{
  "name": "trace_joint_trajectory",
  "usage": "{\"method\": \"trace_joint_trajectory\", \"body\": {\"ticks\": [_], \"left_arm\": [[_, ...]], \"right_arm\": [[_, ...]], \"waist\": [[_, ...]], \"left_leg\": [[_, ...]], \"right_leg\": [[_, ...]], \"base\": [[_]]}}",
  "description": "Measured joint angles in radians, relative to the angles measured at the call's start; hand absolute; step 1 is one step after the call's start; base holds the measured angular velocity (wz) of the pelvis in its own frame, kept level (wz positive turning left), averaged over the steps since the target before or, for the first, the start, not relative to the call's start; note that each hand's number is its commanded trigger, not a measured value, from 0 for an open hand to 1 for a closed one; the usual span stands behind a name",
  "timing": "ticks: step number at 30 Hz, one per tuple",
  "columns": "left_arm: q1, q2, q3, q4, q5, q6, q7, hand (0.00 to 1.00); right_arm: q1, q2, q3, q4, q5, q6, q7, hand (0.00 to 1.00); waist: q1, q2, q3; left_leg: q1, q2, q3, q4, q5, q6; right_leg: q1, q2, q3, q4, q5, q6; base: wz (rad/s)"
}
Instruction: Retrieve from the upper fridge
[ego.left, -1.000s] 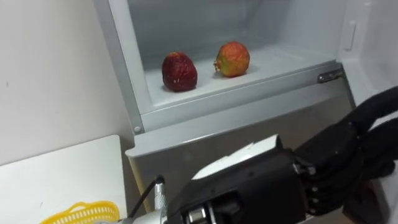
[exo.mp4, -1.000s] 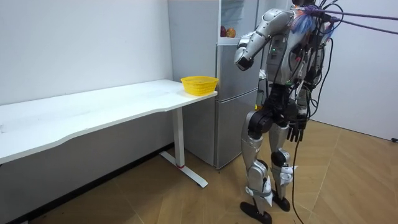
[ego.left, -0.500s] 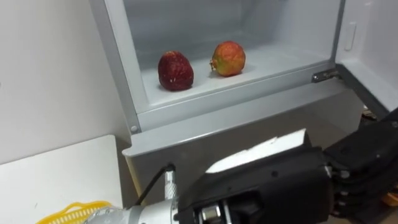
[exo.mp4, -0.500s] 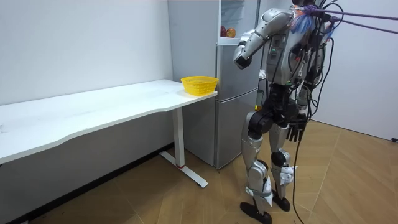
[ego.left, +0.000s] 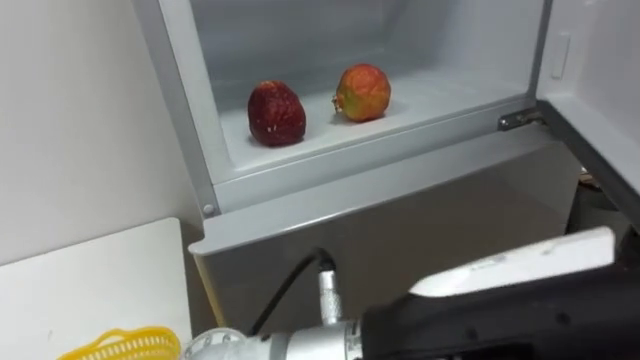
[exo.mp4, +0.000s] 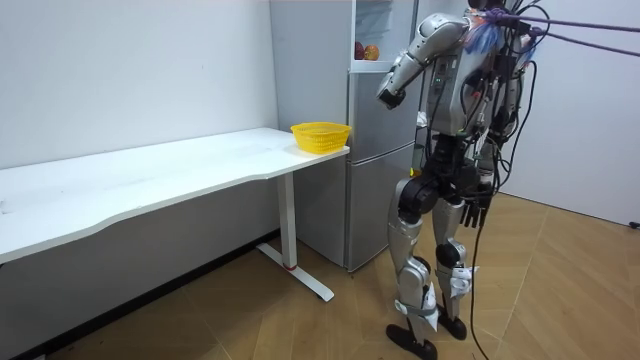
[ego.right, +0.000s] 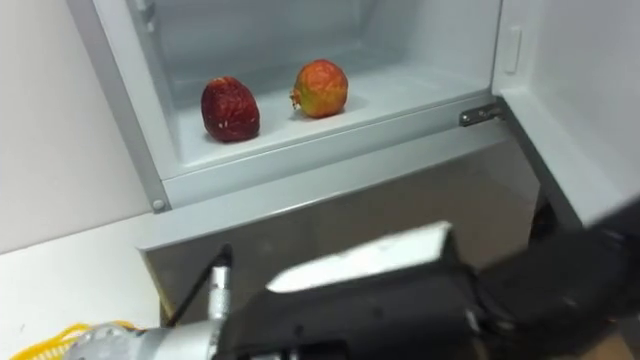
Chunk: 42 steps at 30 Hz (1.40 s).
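Note:
The upper fridge compartment (ego.left: 330, 165) stands open. On its white shelf (ego.left: 430, 105) lie a dark red fruit (ego.left: 276, 114) to the left and an orange-red fruit (ego.left: 362, 92) to the right, a small gap between them. My left forearm crosses the bottom of the eye views below the compartment. My left hand (ego.right: 575, 285) shows as a dark blur at the right, well short of the fruits and lower than the shelf. In the room view I stand facing the fridge with that hand (exo.mp4: 387, 93) raised toward it. My right hand (exo.mp4: 476, 212) hangs by my hip, fingers relaxed, holding nothing.
The open fridge door (ego.left: 600, 60) stands at the right of the compartment. A yellow basket (exo.mp4: 320, 136) sits on the end of a long white table (exo.mp4: 150, 175) just left of the fridge. The lower fridge door (ego.left: 420, 230) is closed.
My left forearm has swung to the right, and the hand has slid out past the left eye view's right edge. The fruits have not moved.

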Motion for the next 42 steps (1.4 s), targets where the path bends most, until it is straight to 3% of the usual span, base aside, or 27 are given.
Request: {"method": "trace_joint_trajectory", "body": {"ticks": [5, 13, 19, 27, 29, 35, 39, 40, 42], "left_arm": [[-0.006, -0.029, -0.011, 0.002, 0.004, 0.0, 0.021, 0.0], [-0.108, -0.068, -0.064, 0.042, 0.004, 0.0, 0.065, 0.0], [-0.13, -0.101, -0.08, 0.073, 0.006, 0.0, 0.069, 0.0], [-0.133, -0.108, -0.091, 0.073, 0.014, 0.0, 0.104, 0.0], [-0.133, -0.096, -0.091, 0.073, 0.012, 0.0, 0.106, 0.0], [-0.096, -0.015, -0.065, 0.074, 0.013, 0.0, 0.111, 0.0], [0.024, 0.044, 0.032, 0.057, 0.046, 0.001, 0.109, 0.0], [0.055, 0.068, 0.071, 0.041, 0.047, 0.001, 0.107, 0.0], [0.064, 0.083, 0.125, 0.034, 0.045, 0.001, 0.108, 0.0]], "right_arm": [[-0.005, 0.002, 0.022, -0.001, 0.0, -0.008, 0.001, 0.0], [-0.022, 0.003, 0.062, 0.001, 0.003, -0.007, -0.002, 0.0], [-0.057, 0.003, 0.087, 0.023, 0.012, -0.007, -0.001, 0.0], [-0.065, 0.0, 0.088, 0.041, 0.034, -0.007, 0.003, 0.0], [-0.068, -0.002, 0.087, 0.041, 0.035, -0.008, 0.008, 0.0], [-0.072, -0.009, 0.064, 0.038, 0.034, -0.014, 0.012, 0.0], [-0.075, -0.009, 0.019, 0.04, 0.03, -0.018, 0.02, 0.0], [-0.074, -0.009, 0.006, 0.04, 0.031, -0.018, 0.023, 0.0], [-0.074, -0.009, -0.006, 0.04, 0.039, -0.018, 0.031, 0.0]], "waist": [[-0.014, 0.002, 0.0012], [-0.023, 0.016, 0.0032], [-0.043, 0.017, 0.0029], [-0.061, 0.015, 0.0037], [-0.059, 0.015, 0.0043], [-0.029, 0.003, 0.0125], [0.019, -0.012, 0.0198], [0.026, -0.018, 0.0187], [0.049, -0.028, 0.0161]], "left_leg": [[0.002, 0.001, 0.015, 0.0, 0.0, 0.0], [-0.001, 0.003, 0.027, -0.008, 0.0, 0.0], [-0.001, 0.002, 0.027, -0.005, 0.0, 0.0], [0.001, 0.001, 0.027, -0.006, 0.0, 0.0], [0.006, 0.0, 0.027, -0.009, 0.0, 0.0], [0.034, 0.001, 0.025, -0.013, 0.0, 0.0], [0.031, 0.003, 0.018, -0.012, 0.001, -0.001], [0.024, 0.002, 0.009, -0.009, 0.001, -0.001], [0.014, 0.0, -0.009, -0.006, 0.001, -0.001]], "right_leg": [[-0.006, 0.0, 0.017, -0.003, 0.0, 0.0], [-0.019, 0.002, 0.024, -0.001, 0.001, 0.0], [-0.017, 0.003, 0.035, -0.003, 0.001, -0.001], [-0.018, 0.001, 0.038, -0.005, 0.001, -0.001], [-0.017, 0.002, 0.041, -0.003, 0.001, -0.001], [0.005, 0.002, 0.043, -0.003, -0.002, -0.001], [0.004, 0.002, 0.028, 0.002, -0.003, -0.002], [0.003, 0.001, 0.018, 0.001, -0.003, -0.002], [0.0, -0.001, 0.003, 0.001, -0.003, -0.001]], "base": [[-0.08], [-0.04], [-0.04], [-0.03], [-0.05], [-0.03], [0.08], [0.27], [0.26]]}}
